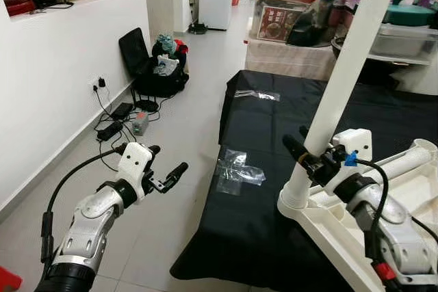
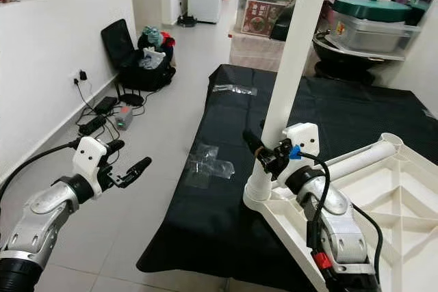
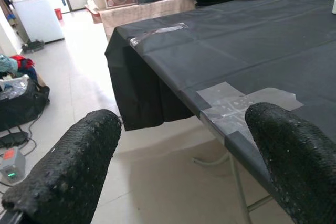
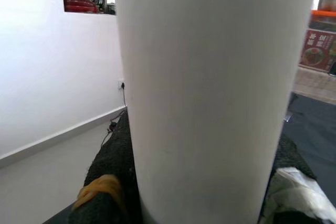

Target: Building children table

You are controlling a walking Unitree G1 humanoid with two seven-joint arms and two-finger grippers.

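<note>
A white plastic children's tabletop lies upside down on the black-covered table. One white tubular leg stands upright, slightly tilted, in the tabletop's leftmost corner socket. My right gripper is shut on the lower part of this leg, and the leg sits between the fingers in the right wrist view. A second white leg lies flat across the tabletop. My left gripper hangs open over the floor, left of the table, holding nothing; its fingers show apart.
Clear plastic wrap lies near the table's left edge. On the floor by the white wall are a black bag with clothes and cables with a power strip. Storage boxes and pots crowd the far side.
</note>
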